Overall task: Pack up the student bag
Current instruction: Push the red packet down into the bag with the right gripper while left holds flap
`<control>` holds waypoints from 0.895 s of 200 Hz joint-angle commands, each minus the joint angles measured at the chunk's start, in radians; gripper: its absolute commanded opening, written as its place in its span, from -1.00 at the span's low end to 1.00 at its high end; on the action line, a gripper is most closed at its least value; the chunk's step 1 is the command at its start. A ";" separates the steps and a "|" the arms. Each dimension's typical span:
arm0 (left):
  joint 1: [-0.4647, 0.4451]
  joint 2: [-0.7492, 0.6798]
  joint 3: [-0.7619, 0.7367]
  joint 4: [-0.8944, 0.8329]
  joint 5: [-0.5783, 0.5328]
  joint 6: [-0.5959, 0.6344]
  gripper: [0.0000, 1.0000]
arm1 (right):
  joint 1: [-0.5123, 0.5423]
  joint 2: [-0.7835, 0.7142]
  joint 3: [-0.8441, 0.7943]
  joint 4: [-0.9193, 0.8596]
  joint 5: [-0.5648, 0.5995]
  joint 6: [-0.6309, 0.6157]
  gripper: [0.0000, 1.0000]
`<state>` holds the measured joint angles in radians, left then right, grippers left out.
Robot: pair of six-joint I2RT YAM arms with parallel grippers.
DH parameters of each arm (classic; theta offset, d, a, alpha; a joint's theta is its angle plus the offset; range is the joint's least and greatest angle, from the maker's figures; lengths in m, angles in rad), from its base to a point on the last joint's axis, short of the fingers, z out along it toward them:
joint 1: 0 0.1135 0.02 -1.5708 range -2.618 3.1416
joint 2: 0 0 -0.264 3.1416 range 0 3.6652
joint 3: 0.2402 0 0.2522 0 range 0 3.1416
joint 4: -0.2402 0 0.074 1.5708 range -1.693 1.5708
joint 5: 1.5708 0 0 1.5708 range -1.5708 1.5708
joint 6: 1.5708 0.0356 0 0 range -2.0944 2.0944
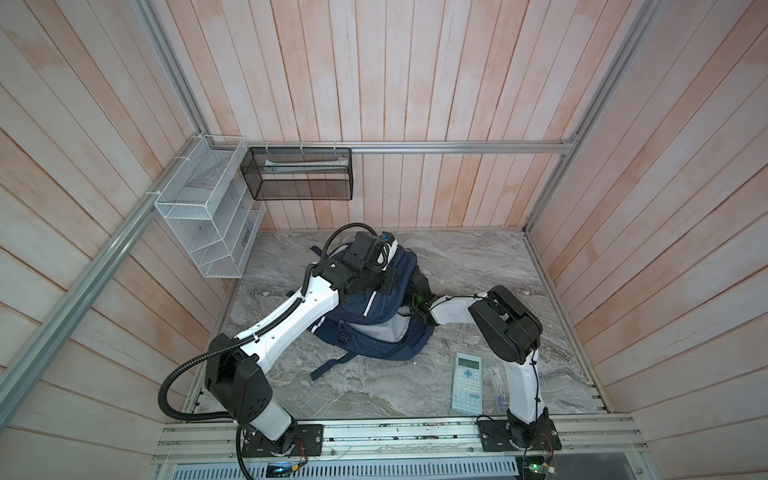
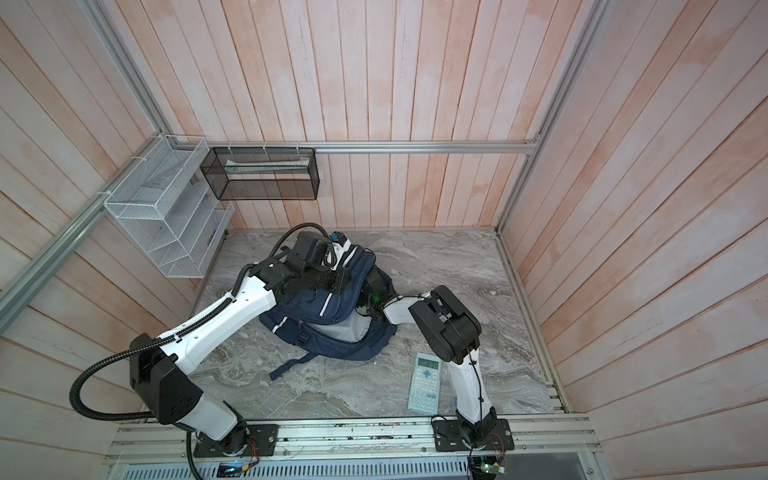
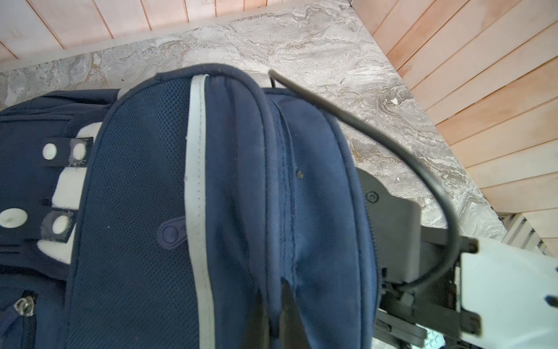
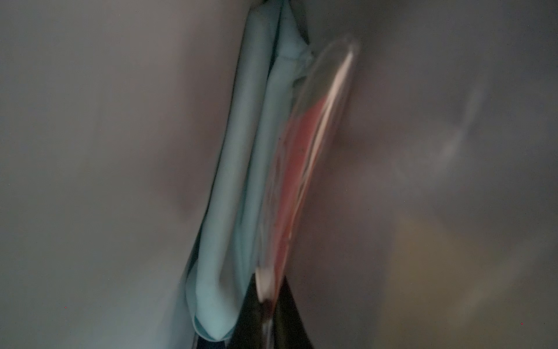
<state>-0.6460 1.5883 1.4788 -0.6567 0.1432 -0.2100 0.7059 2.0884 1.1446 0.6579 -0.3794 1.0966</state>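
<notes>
Jaws of the right gripper [image 4: 267,291] stand on either side of a slim, clear plastic case with a red-orange insert [image 4: 305,136], deep in the dim grey hollow of the bag. The view is blurred, so I cannot tell whether they clamp the case or stand loose about it. Just beside the case is a pale turquoise folded sheet or folder [image 4: 241,181], already inside. The left gripper [image 3: 273,291] is clenched on a fold of navy fabric at the lip of the opening, holding it up so the mouth gapes. Both work on the student bag [image 1: 353,326], a large navy-blue fabric backpack with white stripes, which lies near the middle of the grey marbled tabletop [image 1: 374,395]. Near the front edge, apart from the bag, a pale-blue pocket calculator [image 1: 468,382] lies unpacked. The step in hand looks like setting the case down in the main compartment. Next, by my reckoning, the right arm must let go cleanly and back out without dragging the case along, while the left holds the mouth wide; the calculator seems the likely next pick.
</notes>
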 commanded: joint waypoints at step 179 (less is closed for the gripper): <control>-0.040 -0.021 -0.218 0.310 0.083 -0.134 -1.00 | -0.176 -0.726 -0.507 -0.503 -0.070 -0.264 -0.52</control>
<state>-0.6811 1.5875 1.2495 -0.4099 0.1879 -0.3229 0.5217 1.1938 0.6411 0.0628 -0.2512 0.8570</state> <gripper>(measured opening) 0.067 0.317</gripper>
